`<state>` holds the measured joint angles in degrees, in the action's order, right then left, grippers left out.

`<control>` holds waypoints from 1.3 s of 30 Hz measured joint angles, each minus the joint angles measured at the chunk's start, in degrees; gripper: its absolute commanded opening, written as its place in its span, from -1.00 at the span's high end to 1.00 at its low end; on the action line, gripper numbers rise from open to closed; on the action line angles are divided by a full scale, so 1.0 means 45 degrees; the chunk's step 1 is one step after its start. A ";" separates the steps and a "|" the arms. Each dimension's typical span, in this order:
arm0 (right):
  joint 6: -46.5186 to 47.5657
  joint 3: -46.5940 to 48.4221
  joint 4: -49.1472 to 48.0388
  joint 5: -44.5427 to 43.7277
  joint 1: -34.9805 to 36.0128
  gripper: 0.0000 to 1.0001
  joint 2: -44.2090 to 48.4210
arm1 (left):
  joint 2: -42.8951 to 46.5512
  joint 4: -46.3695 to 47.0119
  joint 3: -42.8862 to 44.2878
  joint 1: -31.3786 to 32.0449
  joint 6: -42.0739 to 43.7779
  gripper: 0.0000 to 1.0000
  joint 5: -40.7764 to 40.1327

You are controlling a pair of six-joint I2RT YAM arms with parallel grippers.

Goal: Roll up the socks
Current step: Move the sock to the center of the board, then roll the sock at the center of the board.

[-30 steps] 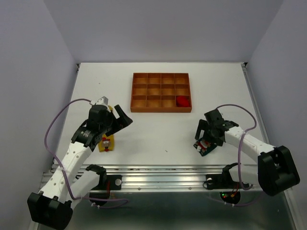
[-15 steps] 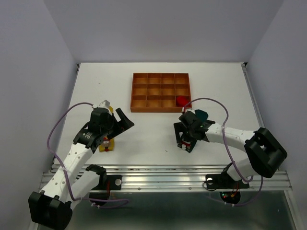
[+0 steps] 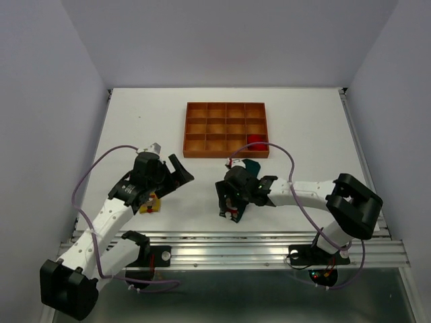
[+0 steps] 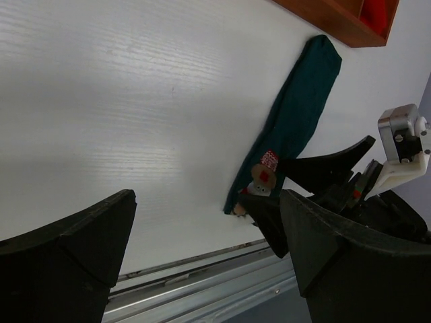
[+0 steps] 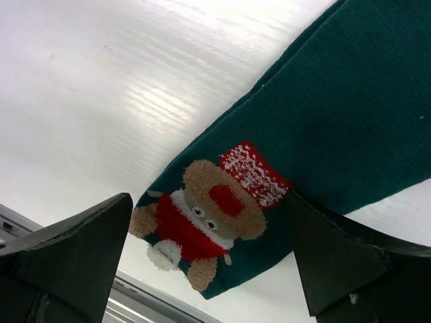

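Observation:
The dark teal-green sock (image 5: 316,121) lies flat on the white table, its cartoon-bear end toward the near edge. My right gripper (image 5: 209,202) is open and straddles that end, its right finger touching the fabric. In the top view the right gripper (image 3: 227,205) is near the table's middle, and the teal sock (image 3: 250,164) shows behind it. The teal sock (image 4: 303,101) also shows in the left wrist view. My left gripper (image 3: 180,169) is open and empty, left of the sock. The yellow sock (image 3: 151,201) lies under the left arm. The red sock (image 3: 256,142) sits bundled in the tray.
The orange-brown compartmented tray (image 3: 225,154) stands at the back centre, just beyond the teal sock; its corner (image 4: 323,20) shows in the left wrist view. The table's metal front rail (image 3: 222,237) runs close below both grippers.
My right gripper has moved left from the table's right side to near its middle, and the teal sock's patterned end has moved with it. My left gripper has shifted slightly right.

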<state>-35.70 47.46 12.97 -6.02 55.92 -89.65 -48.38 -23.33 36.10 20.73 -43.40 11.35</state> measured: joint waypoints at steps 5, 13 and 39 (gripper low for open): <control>0.0573 0.0413 0.0321 -0.0039 0.0690 -1.00 -0.0248 | -0.0413 0.0257 0.0000 0.0865 -0.0335 -0.98 -0.0160; 0.2565 0.0418 0.1253 -0.1025 0.2807 -1.00 0.1758 | -0.1064 0.0403 0.0000 0.1404 -0.0607 -0.98 -0.0495; 0.4571 0.1010 0.3211 -0.2866 0.4522 -0.19 -0.0228 | -0.1962 0.0559 0.0000 0.1477 -0.0612 -0.98 -0.0869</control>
<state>-15.14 52.01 27.42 -18.92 76.27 -90.67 -57.21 -20.82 36.10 27.38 -46.15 7.44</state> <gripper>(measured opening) 0.629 0.989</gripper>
